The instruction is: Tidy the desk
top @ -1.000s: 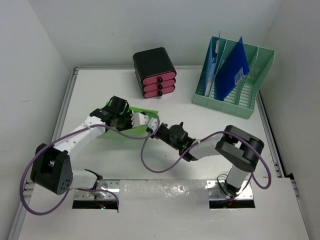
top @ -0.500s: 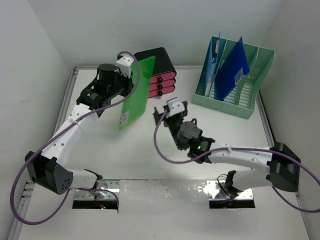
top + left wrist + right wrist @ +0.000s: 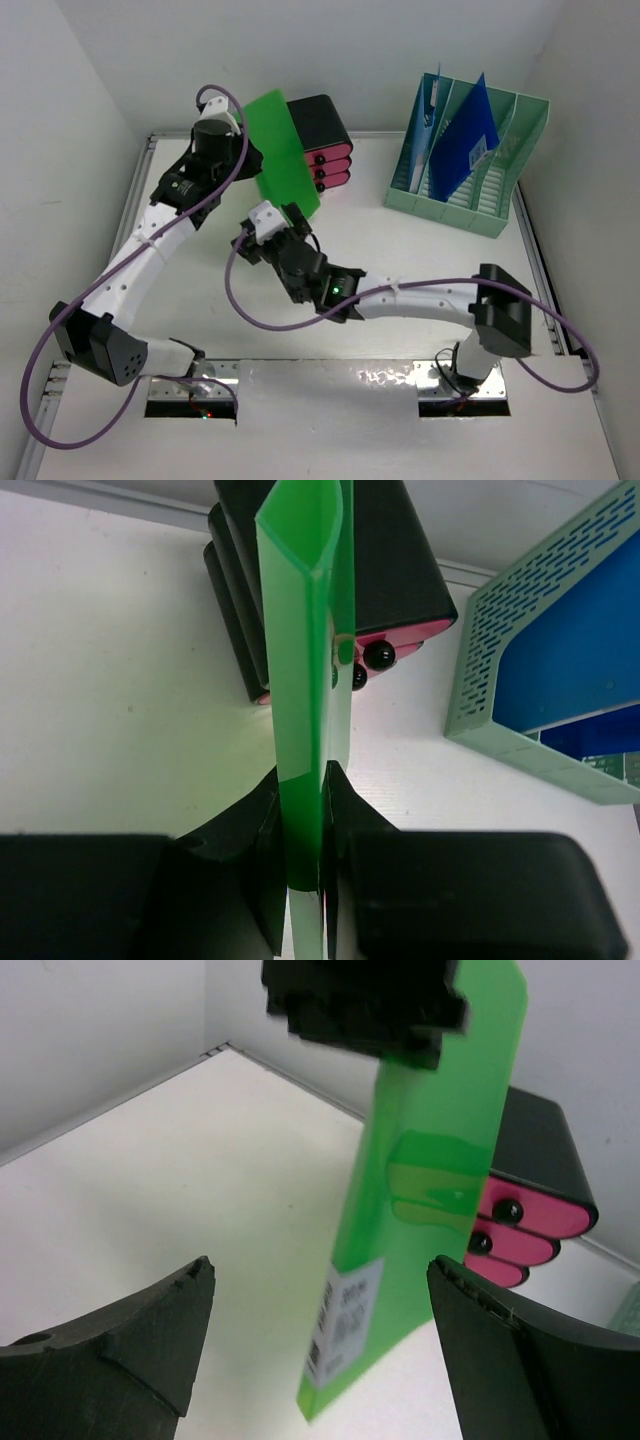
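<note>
While the left gripper (image 3: 303, 780) pinches the green folder (image 3: 285, 150) by one edge, jaws pressed flat on the plastic, the sheet hangs upright over the back left of the desk (image 3: 195, 310), just in front of the black drawer unit (image 3: 320, 118) with pink fronts; the desk lies white and flat under both arms, rails along its edges.

Right gripper (image 3: 272, 225): spread wide, holding nothing, aimed at the folder's lower half from close by; the white label (image 3: 340, 1325) near the folder's lower corner faces that wrist camera.

Mint file rack (image 3: 530, 120): back right, well apart from the folder; blue folders (image 3: 465, 135) lean in its left slots; the slot nearest the right wall looks free.

Judgement: the step in hand is taking hold of the folder with the right gripper.

- You hold it by one edge only, and the left wrist view shows its leaves parting at the far end; expect flex and swing, so travel slowly and keep it vertical.
- Clear the drawer unit before you turn right; the folder sits very near it.
- Use the right arm to steady the lower edge at the slot.
- Line the bottom edge up with the free slot before lowering; let go only once it is seated.
</note>
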Controlling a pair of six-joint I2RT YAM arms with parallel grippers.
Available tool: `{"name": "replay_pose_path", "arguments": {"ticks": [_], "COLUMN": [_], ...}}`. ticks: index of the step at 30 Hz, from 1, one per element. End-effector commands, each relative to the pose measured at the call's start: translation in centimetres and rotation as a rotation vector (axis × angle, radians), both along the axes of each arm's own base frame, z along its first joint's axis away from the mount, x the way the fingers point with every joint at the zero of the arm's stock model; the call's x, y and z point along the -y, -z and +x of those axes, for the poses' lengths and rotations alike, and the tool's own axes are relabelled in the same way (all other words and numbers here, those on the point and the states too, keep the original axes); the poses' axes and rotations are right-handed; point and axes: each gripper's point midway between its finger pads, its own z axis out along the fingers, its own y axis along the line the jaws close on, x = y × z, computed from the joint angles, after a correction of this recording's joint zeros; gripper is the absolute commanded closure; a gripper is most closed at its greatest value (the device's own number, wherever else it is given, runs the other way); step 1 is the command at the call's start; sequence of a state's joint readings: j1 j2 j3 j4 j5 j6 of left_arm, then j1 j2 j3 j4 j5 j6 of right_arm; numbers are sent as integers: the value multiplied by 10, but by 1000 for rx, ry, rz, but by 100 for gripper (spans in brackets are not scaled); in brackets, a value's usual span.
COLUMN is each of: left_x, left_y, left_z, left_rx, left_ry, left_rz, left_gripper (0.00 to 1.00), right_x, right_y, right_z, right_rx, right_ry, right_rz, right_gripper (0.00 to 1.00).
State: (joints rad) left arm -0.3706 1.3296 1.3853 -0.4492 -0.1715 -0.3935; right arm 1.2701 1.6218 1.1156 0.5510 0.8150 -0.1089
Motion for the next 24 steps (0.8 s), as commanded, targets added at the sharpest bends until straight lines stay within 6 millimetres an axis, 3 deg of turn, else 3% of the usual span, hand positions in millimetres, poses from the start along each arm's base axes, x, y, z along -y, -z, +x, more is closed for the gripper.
{"name": "replay_pose_path", "arguments": {"ticks": [1, 3, 8, 10, 11, 12, 14, 17, 18, 20, 21, 24], "left_x": [-2, -2, -2, -2, 0, 0, 1, 2, 2, 5, 5, 19], "left_y": [-22, -21, -18, -13, -8, -6, -1, 0, 1, 2, 2, -3], "left_z": [11, 11, 10, 11, 11, 11, 13, 13, 13, 12, 12, 11], "left_rx": [89, 86, 87, 80, 72, 69, 59, 58, 58, 56, 57, 91], "left_ry": [-67, -71, -65, -66, -54, -52, -52, -44, -40, -23, -15, 93], "left_rz": [-66, -66, -57, -53, -51, -49, -45, -39, -32, -29, -22, 21], "left_gripper": [100, 100, 100, 100, 100, 100, 100, 100, 100, 100, 100, 100], "right_x": [-14, -13, -8, -7, -10, -10, -3, 9, 13, 18, 23, 32], "right_y": [-9, 11, 38, 37, 49, 38, 39, 31, 35, 35, 38, 43], "right_z": [26, 52, 89, 97, 103, 110, 117, 126, 128, 130, 132, 129], "right_rx": [-40, -58, -15, 20, 29, 50, 84, 147, 159, 164, 164, 161], "right_ry": [39, 92, 185, 237, 268, 302, 373, 475, 498, 522, 528, 526], "right_rz": [-13, -73, -150, -178, -209, -207, -274, -275, -312, -314, -333, -365], "right_gripper": [16, 18, 25, 30, 32, 35, 40, 63, 75, 86, 99, 100]}}
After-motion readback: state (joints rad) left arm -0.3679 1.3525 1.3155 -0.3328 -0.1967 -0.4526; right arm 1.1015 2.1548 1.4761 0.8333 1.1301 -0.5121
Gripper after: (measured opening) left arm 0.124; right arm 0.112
